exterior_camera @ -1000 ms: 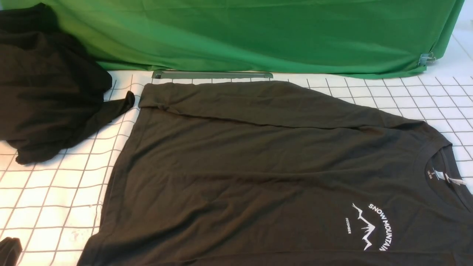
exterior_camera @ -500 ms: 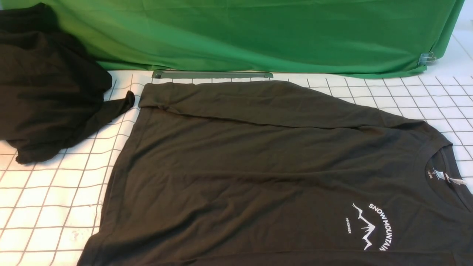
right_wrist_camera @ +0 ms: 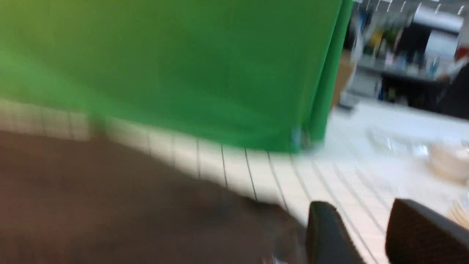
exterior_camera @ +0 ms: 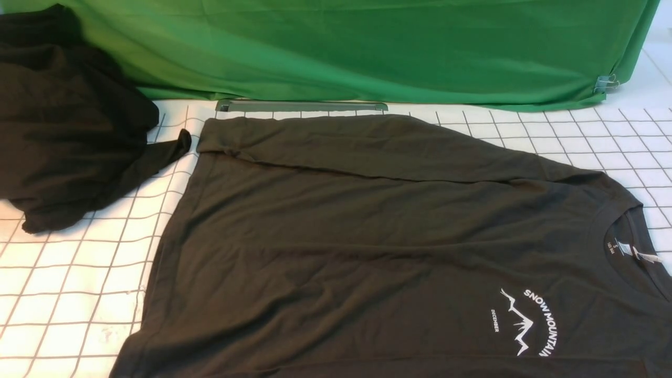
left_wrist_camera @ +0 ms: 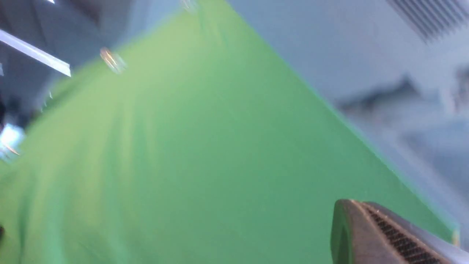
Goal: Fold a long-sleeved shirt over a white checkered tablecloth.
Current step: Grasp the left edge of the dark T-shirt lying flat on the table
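Note:
The long-sleeved shirt lies flat on the white checkered tablecloth, dark charcoal, neck to the right. Its white mountain logo and neck label face up. A long band of its fabric lies folded along its far edge. Neither gripper shows in the front view. In the left wrist view my left gripper is shut with nothing in it and faces the green fabric. In the blurred right wrist view my right gripper is open and empty above the tablecloth, beside the shirt's edge.
A blacker garment is heaped at the far left, partly on the tablecloth. Green fabric hangs along the back, held by a clip at its right end. A grey bar lies at its foot.
A dark tip at the front view's bottom left corner one second ago has gone out of view. The shirt has not moved.

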Controlling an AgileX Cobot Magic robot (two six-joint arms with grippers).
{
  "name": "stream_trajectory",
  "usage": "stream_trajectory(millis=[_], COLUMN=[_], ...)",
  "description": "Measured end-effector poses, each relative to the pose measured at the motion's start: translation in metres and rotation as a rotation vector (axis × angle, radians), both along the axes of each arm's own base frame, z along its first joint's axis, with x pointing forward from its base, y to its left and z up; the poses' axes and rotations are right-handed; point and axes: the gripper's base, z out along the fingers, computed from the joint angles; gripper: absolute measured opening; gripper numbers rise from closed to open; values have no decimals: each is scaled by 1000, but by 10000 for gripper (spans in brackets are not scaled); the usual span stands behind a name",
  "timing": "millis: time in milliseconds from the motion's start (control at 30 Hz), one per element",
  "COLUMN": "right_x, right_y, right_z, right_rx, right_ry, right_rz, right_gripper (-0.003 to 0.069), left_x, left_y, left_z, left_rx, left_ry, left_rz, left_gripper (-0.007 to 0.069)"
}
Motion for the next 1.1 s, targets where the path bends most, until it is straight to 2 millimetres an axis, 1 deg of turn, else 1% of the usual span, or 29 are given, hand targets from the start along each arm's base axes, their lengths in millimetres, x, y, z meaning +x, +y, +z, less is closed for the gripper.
stream_trajectory(millis=[33,67,100,133,167,200,233,267,300,367,400,433,467,500,567,600,633,667,700,733,767,800,833,867,933,967,1000,1100], right_x=[-1,-1,-2,-3,-3,-3,-3,-3,-3,-3,-3,-3,-3,-4,-3,-3,-2,-3,-2,0,0,8,13,15,32,34,45,63], right_y=[0,0,0,0,0,0,0,0,0,0,0,0,0,0,0,0,1,1,2,3,4,8,9,10,17,19,24,35], right_z=[4,5,10,11,12,12,13,13,13,13,13,13,13,14,14,15,17,20,29,44,45,69,78,83,98,103,111,113], right_rx=[67,80,192,221,272,272,307,310,321,325,326,343,345,351,382,421,432,433,420,380,373,288,259,252,172,150,105,2], right_ry=[-47,-55,-112,-124,-139,-139,-147,-147,-148,-147,-147,-150,-150,-158,-157,-109,-69,-52,6,61,85,205,254,267,432,463,550,700], right_rz=[13,16,45,53,67,67,77,78,81,82,82,86,87,90,98,104,105,106,109,114,117,141,152,154,185,196,215,265], right_gripper=[239,239,239,239,239,239,239,239,239,239,239,239,239,238,221,178,141,119,64,34,28,13,10,10,10,10,10,10], left_x=[11,11,31,39,57,60,85,92,115,139,139,154,155,157,154,148,144,143,139,136,136,136,136,136,138,139,142,147], left_y=[-4,-4,-8,-9,-12,-12,-15,-16,-20,-24,-24,-28,-29,-33,-38,-46,-52,-51,-58,-64,-64,-69,-72,-72,-75,-75,-75,-72], left_z=[14,22,37,39,40,39,30,26,3,-29,-30,-69,-72,-90,-108,-119,-124,-125,-130,-133,-134,-137,-138,-138,-141,-142,-145,-150], left_rx=[63,72,179,234,308,322,427,438,509,549,555,567,574,590,625,675,703,708,746,775,786,825,833,835,839,838,841,837], left_ry=[154,161,387,469,641,670,905,965,1192,1428,1430,1619,1630,1699,1764,1798,1818,1821,1835,1836,1833,1804,1789,1779,1740,1730,1712,1719], left_rz=[-17,-18,-27,-28,-54,-60,-123,-144,-241,-370,-372,-490,-501,-548,-587,-614,-617,-614,-600,-576,-565,-522,-513,-509,-498,-492,-474,-434], left_gripper=[3,3,3,3,3,3,3,3,3,3,3,3,3,0,-5,-6,-7,-7,-7,-7,-7,-7,-7,-7,-3,-1,10,59])
